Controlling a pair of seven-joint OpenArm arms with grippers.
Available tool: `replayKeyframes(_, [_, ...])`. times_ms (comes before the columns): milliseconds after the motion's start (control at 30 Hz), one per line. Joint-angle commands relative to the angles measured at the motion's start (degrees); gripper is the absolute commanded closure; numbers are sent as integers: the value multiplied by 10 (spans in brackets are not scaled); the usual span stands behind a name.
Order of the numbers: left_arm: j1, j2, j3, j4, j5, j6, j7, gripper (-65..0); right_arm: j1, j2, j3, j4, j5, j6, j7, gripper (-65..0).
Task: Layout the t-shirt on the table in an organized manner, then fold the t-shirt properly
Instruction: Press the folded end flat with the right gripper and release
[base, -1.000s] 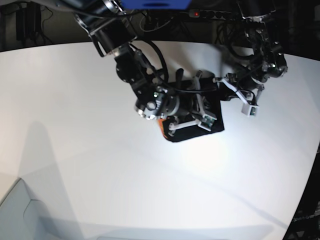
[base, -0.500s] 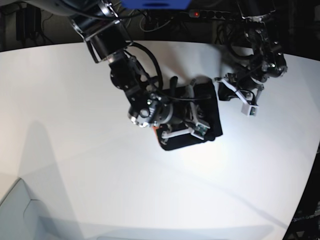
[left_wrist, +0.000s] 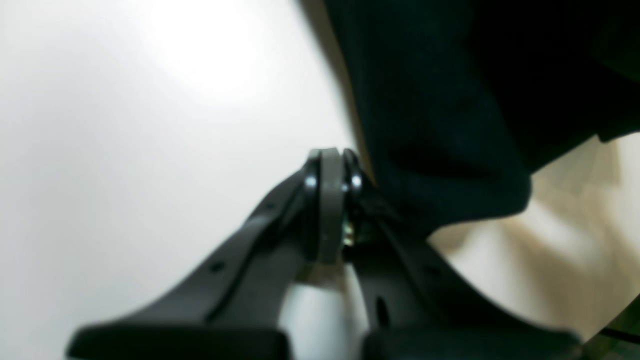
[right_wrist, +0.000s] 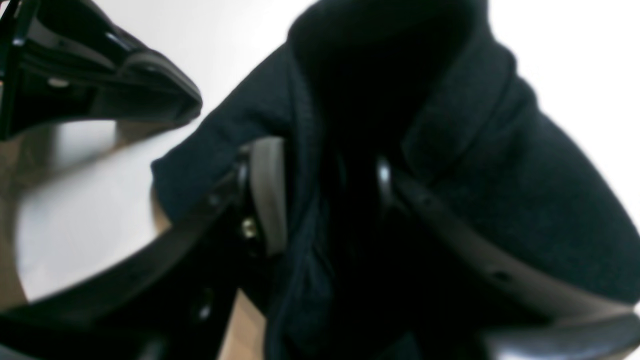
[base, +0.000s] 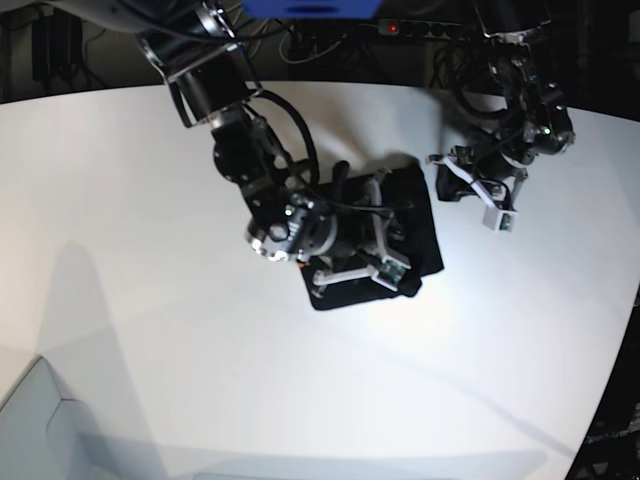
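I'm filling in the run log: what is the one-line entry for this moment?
stage: folding | t-shirt: compact bundle on table | right claw: jaws apart, cloth between | left claw: shut, empty, beside shirt

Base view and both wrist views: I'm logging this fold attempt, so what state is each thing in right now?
t-shirt: folded into a compact dark bundle, lying on the table.
table: white, bearing the shirt.
right end effector: jaws apart, shirt cloth between them.
left end effector: shut, empty, beside the shirt's edge.
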Motion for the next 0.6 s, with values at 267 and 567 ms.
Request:
replayKeyframes(267, [-3, -6, -2, 9, 1, 1, 3, -1, -41, -4, -2, 133, 9, 2, 12, -342])
replayKeyframes(567, [36, -30, -3, 95, 0, -4, 3, -1, -39, 45, 30, 155, 8, 1, 13, -343])
